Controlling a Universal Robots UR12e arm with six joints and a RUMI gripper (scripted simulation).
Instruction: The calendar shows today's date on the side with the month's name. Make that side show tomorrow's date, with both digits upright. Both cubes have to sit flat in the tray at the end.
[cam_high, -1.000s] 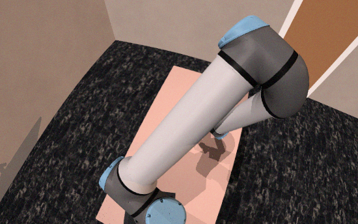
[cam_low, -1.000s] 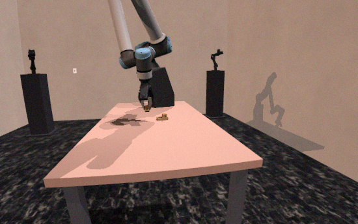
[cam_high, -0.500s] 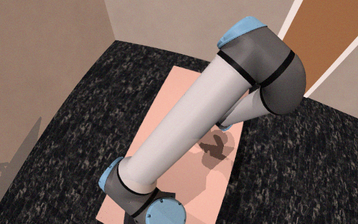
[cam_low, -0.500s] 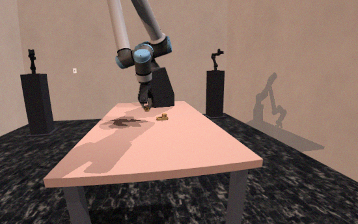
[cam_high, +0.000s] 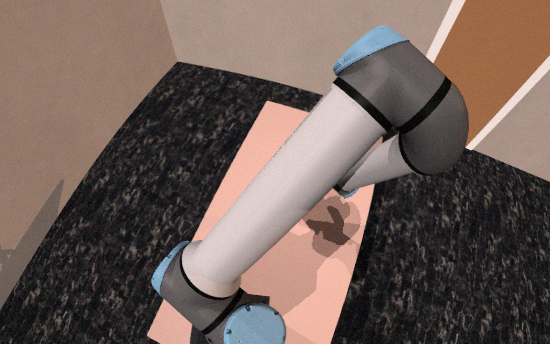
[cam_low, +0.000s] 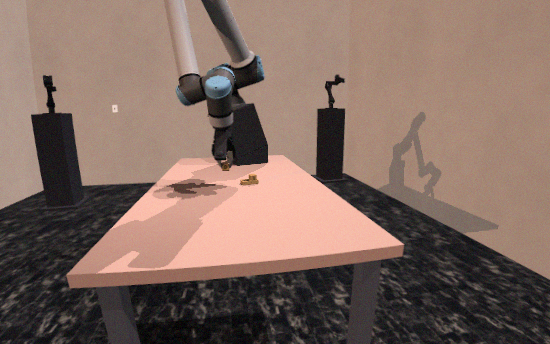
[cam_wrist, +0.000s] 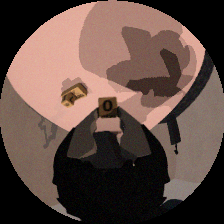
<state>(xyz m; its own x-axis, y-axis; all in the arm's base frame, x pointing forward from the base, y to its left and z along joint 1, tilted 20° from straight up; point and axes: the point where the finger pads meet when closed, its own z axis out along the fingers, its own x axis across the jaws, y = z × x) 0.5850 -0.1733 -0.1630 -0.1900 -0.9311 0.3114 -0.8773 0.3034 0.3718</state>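
While the pincer (cam_low: 224, 159) (cam_wrist: 108, 107) grips a cube (cam_low: 225, 167) (cam_wrist: 107, 106) marked 0, tray (cam_low: 245, 182) (cam_wrist: 71, 93) well inside the table (cam_low: 280, 220) (cam_wrist: 40, 65) edges, bare surface around

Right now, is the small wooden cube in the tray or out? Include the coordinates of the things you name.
Out: the black gripper (cam_low: 225, 159) (cam_wrist: 108, 107) grips it (cam_low: 226, 168) (cam_wrist: 107, 106), apart from the tray.

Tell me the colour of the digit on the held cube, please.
Black, on brown wood; the wrist view shows it best.

FYI, your brown cube A (cam_low: 226, 168) (cam_wrist: 107, 107) was held off the table, dark "0" upright in wrist cam. Your cube B (cam_low: 253, 177) (cam_wrist: 68, 101), same color, sat at one end of your tan tray (cam_low: 244, 182) (cam_wrist: 79, 91); digits n/a, too small.
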